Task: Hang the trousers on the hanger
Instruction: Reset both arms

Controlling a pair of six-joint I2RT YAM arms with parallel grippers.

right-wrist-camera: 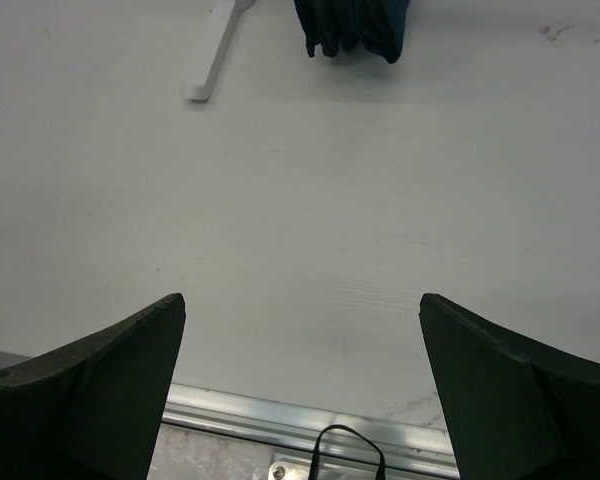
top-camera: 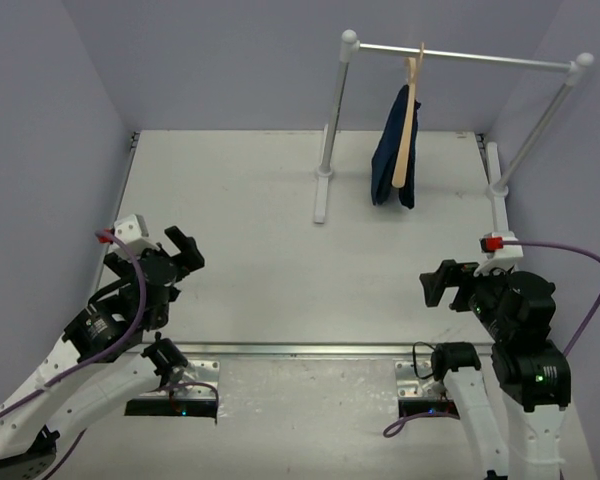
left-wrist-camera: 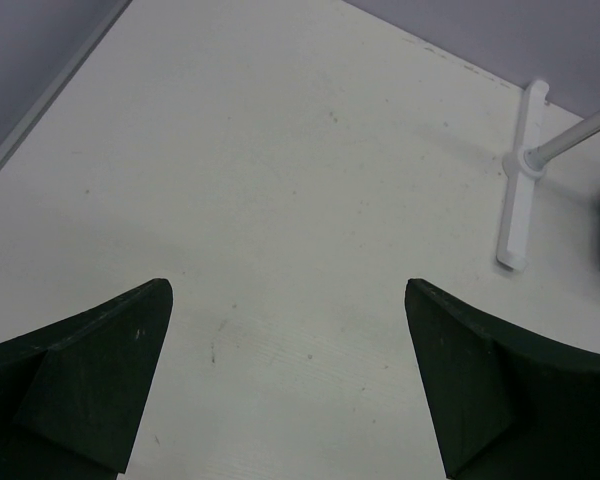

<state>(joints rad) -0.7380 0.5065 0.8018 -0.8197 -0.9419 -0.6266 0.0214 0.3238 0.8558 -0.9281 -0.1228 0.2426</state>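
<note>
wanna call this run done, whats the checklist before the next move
1. trousers hanging at the hanger, none of them lying flat on the table: ok
2. hanger hooked over the rail: ok
3. trousers sitting evenly over the hanger bar: cannot tell, the hanger shows edge-on
4. trouser ends clear of the table: cannot tell
5. left gripper open and empty: ok
6. right gripper open, empty, well short of the rail: ok

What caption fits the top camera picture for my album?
Dark blue jeans hang on a wooden hanger from the white rail; left arm and right arm sit back, jaws open.
</note>
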